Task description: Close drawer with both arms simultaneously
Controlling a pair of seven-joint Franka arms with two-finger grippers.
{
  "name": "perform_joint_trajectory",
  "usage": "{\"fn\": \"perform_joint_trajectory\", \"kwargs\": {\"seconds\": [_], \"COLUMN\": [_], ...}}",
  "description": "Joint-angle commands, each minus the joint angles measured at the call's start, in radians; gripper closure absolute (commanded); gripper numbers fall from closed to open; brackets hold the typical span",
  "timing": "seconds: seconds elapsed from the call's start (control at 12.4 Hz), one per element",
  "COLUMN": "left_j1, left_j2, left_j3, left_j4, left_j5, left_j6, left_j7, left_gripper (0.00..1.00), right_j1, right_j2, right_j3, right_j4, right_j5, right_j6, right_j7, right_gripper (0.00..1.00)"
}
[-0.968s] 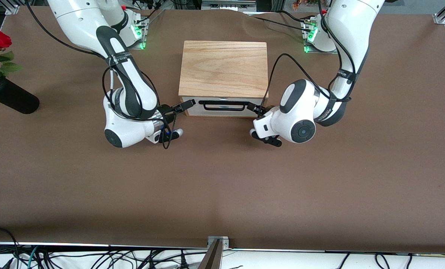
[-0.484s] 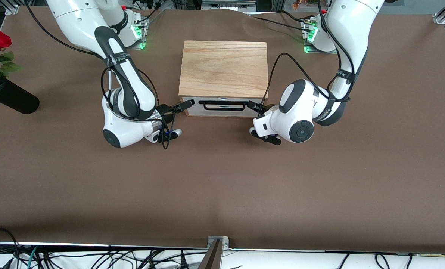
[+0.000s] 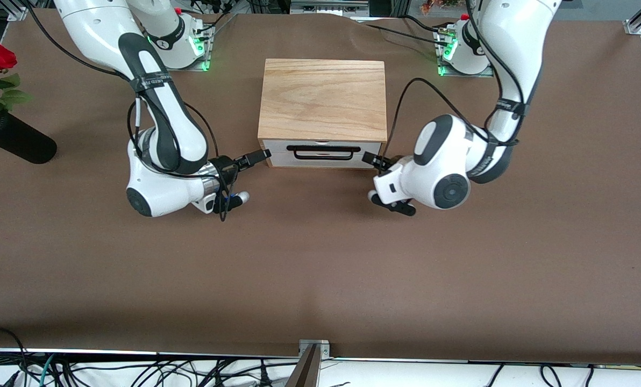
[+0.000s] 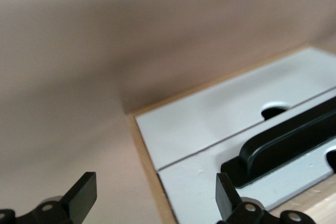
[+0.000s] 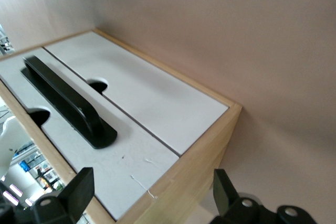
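Front view: brown table (image 3: 320, 269), cables (image 3: 137, 371) along near edge.

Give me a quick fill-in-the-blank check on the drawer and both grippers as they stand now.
1. The drawer sits flush in the box, so it is ____.
2. The drawer's bar handle is coloured ____.
3. Both wrist views show the left gripper and right gripper with fingers ____.
4. The vase holds red ____.

Missing words: closed; black; open; roses
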Motion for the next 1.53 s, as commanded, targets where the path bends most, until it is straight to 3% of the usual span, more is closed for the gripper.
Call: {"fn": "perform_joint_trajectory", "kwargs": {"seconds": [0.0, 0.16, 0.32, 0.65, 0.89, 1.05, 1.21, 1.45], "left_j1": [0.054, 0.104, 0.134, 0.153, 0.210, 0.283, 0.300, 0.299], "left_j2": [-0.012, -0.014, -0.037, -0.141, -0.243, -0.361, -0.475, -0.549], "left_j3": [0.015, 0.017, 0.014, 0.020, 0.020, 0.008, 0.001, 0.024], "left_j4": [0.079, 0.125, 0.142, 0.142, 0.127, 0.042, -0.052, -0.111], "left_j5": [0.052, 0.089, 0.170, 0.362, 0.373, 0.369, 0.373, 0.373], "left_j6": [-0.019, -0.019, -0.019, -0.019, -0.019, -0.042, -0.056, -0.056], "left_j7": [0.016, 0.018, 0.024, 0.021, 0.022, 0.019, 0.016, 0.010], "left_gripper": [0.00, 0.00, 0.00, 0.00, 0.00, 0.00, 0.00, 0.00], "right_j1": [-0.036, -0.080, -0.105, -0.107, -0.102, -0.108, -0.108, -0.107], "right_j2": [-0.003, -0.005, -0.014, -0.055, -0.120, -0.149, -0.170, -0.231], "right_j3": [-0.005, -0.005, -0.008, -0.048, -0.043, -0.052, -0.118, -0.137], "right_j4": [0.028, 0.070, 0.110, 0.218, 0.234, 0.242, 0.262, 0.283], "right_j5": [-0.018, -0.029, -0.127, -0.422, -0.628, -0.653, -0.649, -0.693], "right_j6": [0.019, 0.023, 0.029, 0.020, 0.010, 0.002, 0.002, -0.021], "right_j7": [-0.008, -0.010, -0.008, -0.007, -0.014, -0.002, 0.004, 0.002], "right_gripper": [0.00, 0.00, 0.00, 0.00, 0.00, 0.00, 0.00, 0.00]}}
